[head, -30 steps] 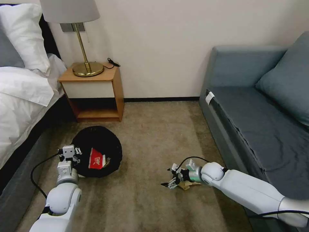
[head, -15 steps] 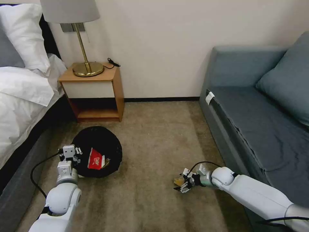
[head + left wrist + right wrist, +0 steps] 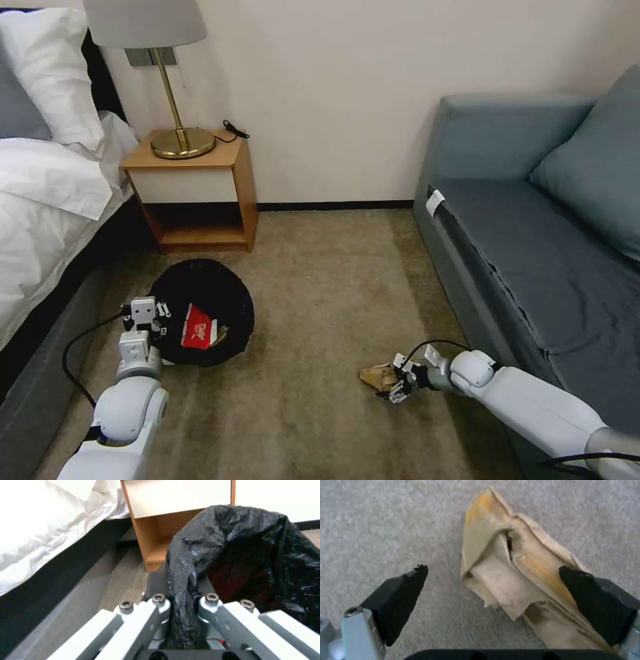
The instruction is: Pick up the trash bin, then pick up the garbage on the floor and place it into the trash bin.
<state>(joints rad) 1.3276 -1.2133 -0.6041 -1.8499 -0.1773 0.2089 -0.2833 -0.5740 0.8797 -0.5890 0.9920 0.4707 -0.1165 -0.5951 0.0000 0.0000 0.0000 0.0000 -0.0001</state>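
A: Where the bin [image 3: 200,312] stands, at about eight o'clock on the carpet [image 3: 313,280], what lies inside it?

B: A red-and-white scrap [image 3: 197,329] rests in the black bag [image 3: 253,555], with something yellowish just beside it at its four o'clock; I cannot tell what that is.

A: And the left gripper [image 3: 148,313]?

B: It sits at the bin's nine o'clock rim. In the left wrist view its fingers [image 3: 160,605] are clenched on a gathered fold of the bag over the rim.

A: The right gripper [image 3: 399,388]?

B: Low at about five o'clock, down at the carpet. Its pads [image 3: 403,597] are spread apart, grasping nothing. The tan scrap [image 3: 516,585] lies flat on the carpet between them, with one pad touching or just over its edge, the other apart from it.

A: What stands around?

B: A nightstand [image 3: 197,193] at the bin's twelve o'clock, close behind it, carrying a brass lamp [image 3: 170,87]. The bed [image 3: 47,193] runs along nine to ten o'clock, its dark base just beside the left arm. The sofa [image 3: 533,233] fills three o'clock, and the right arm reaches in along its front edge.

A: Anything between scrap and bin?

B: Bare carpet; the two are well apart.
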